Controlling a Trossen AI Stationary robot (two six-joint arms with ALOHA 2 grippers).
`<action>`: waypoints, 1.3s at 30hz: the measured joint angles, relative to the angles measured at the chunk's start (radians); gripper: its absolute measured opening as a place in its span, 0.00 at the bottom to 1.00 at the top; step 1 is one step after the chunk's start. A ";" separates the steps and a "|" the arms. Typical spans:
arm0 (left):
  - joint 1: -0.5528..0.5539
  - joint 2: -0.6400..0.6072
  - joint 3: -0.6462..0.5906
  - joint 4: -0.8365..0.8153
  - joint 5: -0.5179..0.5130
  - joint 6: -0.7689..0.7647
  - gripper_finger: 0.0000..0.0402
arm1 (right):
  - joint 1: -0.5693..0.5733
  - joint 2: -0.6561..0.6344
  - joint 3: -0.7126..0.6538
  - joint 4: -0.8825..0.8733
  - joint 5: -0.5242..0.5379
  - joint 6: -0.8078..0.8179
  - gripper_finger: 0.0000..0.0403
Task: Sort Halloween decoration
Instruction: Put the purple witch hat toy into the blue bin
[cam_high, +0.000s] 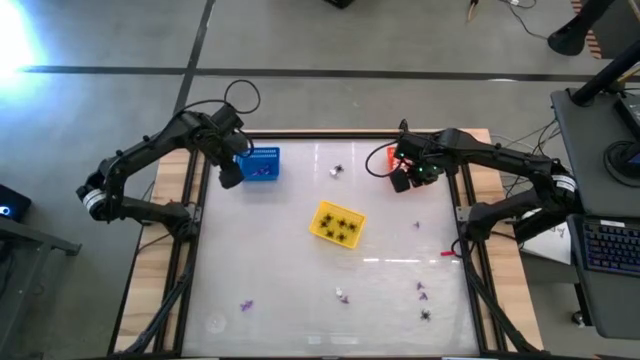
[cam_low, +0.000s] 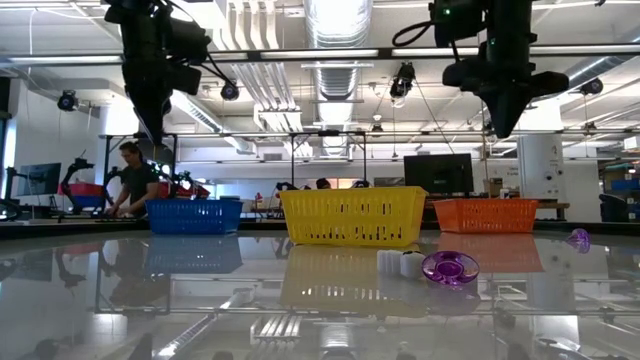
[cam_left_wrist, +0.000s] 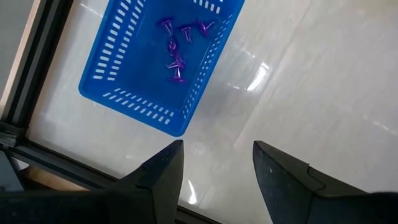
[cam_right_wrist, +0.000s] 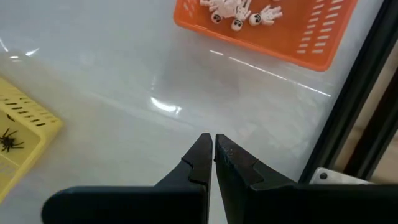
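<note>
Mid-sort: both arms hang empty above the far baskets, with loose pieces left near the front of the counter.

Nearest the front edge lie the unsorted Halloween decoration pieces: a purple bit toward the front-left corner, a white bit at mid-front, and purple bits with a black spider toward the front-right corner. I judge the next pick should drop straight down onto one piece, since they sit well apart with open room around. The yellow basket of spiders holds the centre. Farther back, the left gripper, jaws partly open, hovers beside the blue basket of purple bits; the right gripper, jaws closed on nothing, hangs by the orange basket of white skeletons near the right rail, so it should swing inward first.
</note>
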 joint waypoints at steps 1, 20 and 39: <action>0.000 0.000 0.000 0.002 0.000 0.000 0.44 | 0.000 0.000 0.000 0.000 0.000 0.002 0.03; 0.000 0.000 0.000 0.008 0.000 0.000 0.44 | 0.000 0.000 0.000 0.016 0.070 0.004 0.03; 0.000 0.000 0.000 0.011 0.000 -0.001 0.44 | -0.001 0.000 -0.001 0.030 0.091 0.028 0.15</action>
